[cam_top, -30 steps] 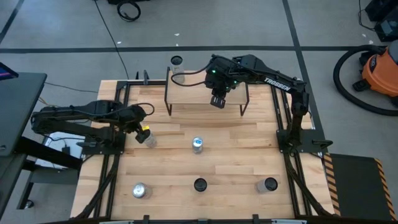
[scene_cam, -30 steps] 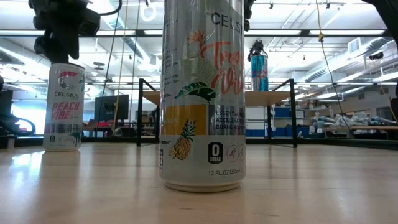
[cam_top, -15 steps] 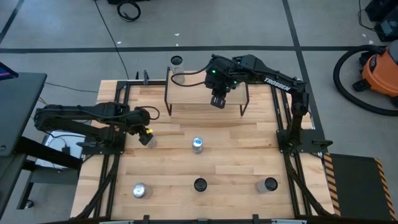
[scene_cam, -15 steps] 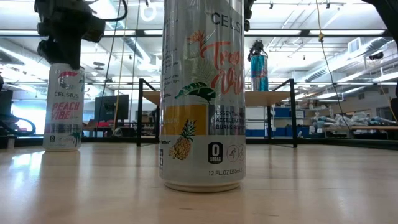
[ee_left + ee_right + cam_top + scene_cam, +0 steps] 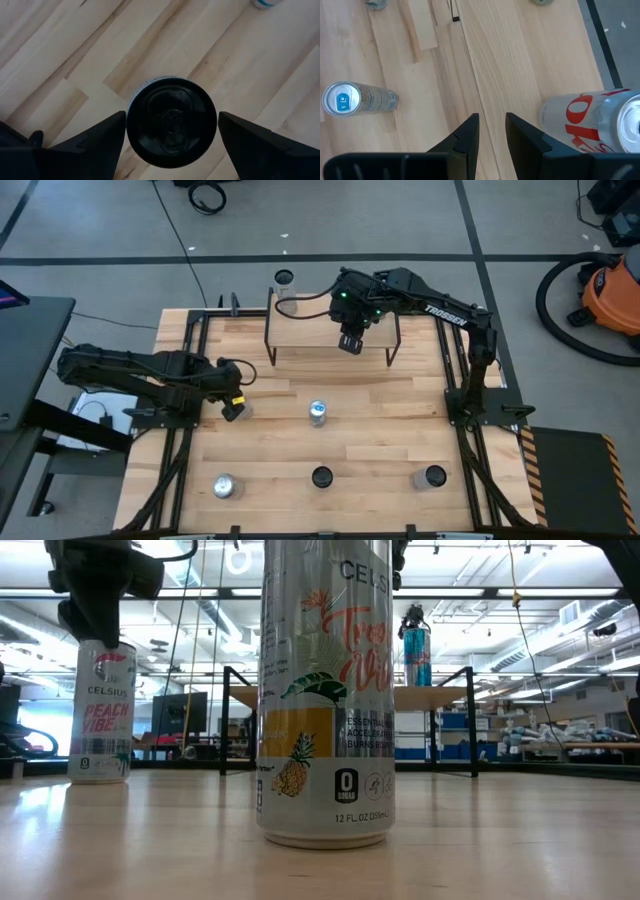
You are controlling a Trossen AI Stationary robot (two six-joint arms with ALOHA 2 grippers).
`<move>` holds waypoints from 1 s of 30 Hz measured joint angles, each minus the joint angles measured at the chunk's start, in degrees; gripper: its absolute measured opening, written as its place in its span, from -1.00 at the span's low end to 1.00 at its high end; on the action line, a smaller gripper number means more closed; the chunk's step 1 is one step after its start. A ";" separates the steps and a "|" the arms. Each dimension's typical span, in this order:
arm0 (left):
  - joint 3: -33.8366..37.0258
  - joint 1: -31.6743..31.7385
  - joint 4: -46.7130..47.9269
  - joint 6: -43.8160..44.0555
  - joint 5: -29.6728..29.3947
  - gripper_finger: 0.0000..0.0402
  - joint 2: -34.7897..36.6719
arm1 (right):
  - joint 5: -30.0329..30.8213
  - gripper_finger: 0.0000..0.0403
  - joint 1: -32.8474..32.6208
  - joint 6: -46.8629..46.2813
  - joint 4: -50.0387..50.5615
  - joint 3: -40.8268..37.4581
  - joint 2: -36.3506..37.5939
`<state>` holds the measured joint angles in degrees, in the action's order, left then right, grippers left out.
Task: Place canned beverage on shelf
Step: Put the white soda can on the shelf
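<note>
Wooden table [image 5: 380, 430]: left gripper [image 5: 170, 145], fingers spread, straddles black-topped can [image 5: 171, 126] at 9 o'clock; right gripper [image 5: 491, 132] clenched, empty, over shelf [image 5: 300, 332]. Risk: off-centre closure tips can.

left tool [image 5: 171, 131] spread wide, right tool [image 5: 492, 131] closed

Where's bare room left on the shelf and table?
Shelf: the plank is bare from the black-topped can at its left end to the right gripper; a red-and-white can stands by that gripper. Table: open strip between the blue-top can and the right arm's base. Crowded: front row of cans; left gripper astride a black-top can.
</note>
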<state>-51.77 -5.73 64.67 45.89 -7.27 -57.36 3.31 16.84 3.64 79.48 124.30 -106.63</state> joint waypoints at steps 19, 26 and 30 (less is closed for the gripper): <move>0.00 -0.22 -0.09 1.47 -0.16 0.59 0.00 | 0.00 -0.49 0.00 0.00 -0.11 0.00 0.00; 0.00 -0.22 -2.42 -0.52 -0.61 0.59 -0.02 | 0.00 -0.49 0.00 0.00 -0.17 -0.01 0.00; -0.06 -0.18 -4.89 -1.87 -0.71 0.59 -0.69 | 0.00 -0.49 0.00 0.00 -0.17 0.00 0.00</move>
<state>-51.83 -5.91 59.77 44.01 -7.99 -58.05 3.31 16.84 3.64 79.31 124.30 -106.63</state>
